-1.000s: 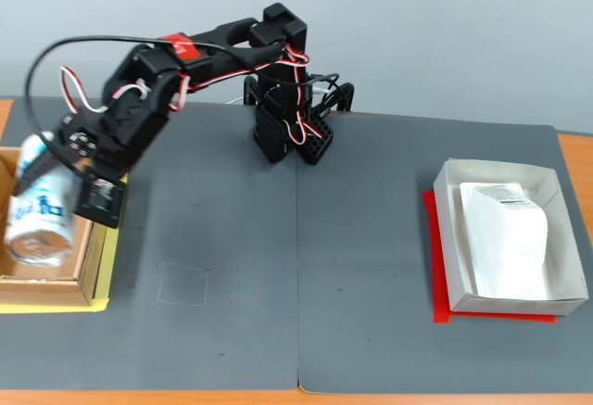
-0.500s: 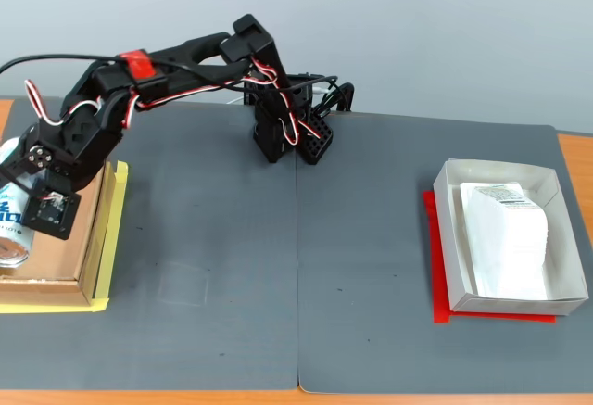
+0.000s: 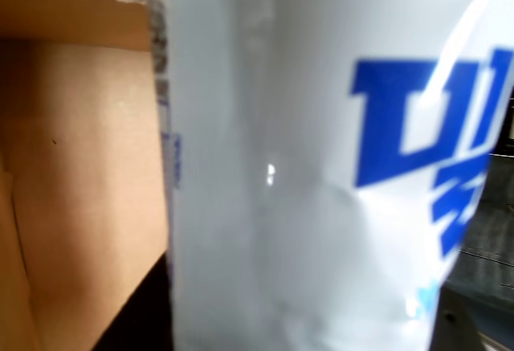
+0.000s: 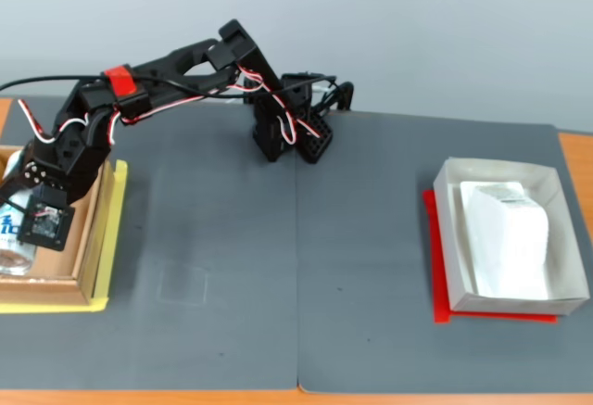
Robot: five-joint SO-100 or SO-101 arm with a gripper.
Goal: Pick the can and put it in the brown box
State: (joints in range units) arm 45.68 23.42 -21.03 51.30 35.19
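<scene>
The can, white with blue lettering and a silver end, is at the far left edge of the fixed view, inside the brown box. My gripper reaches down over the box and looks shut on the can; its fingers are mostly hidden behind the wrist. In the wrist view the can fills most of the frame, very close and blurred, with the brown box's floor and wall at the left.
A white paper box with white packets sits on a red sheet at the right. The brown box stands on a yellow sheet. A dark grey mat covers the table. The arm's base is at the back.
</scene>
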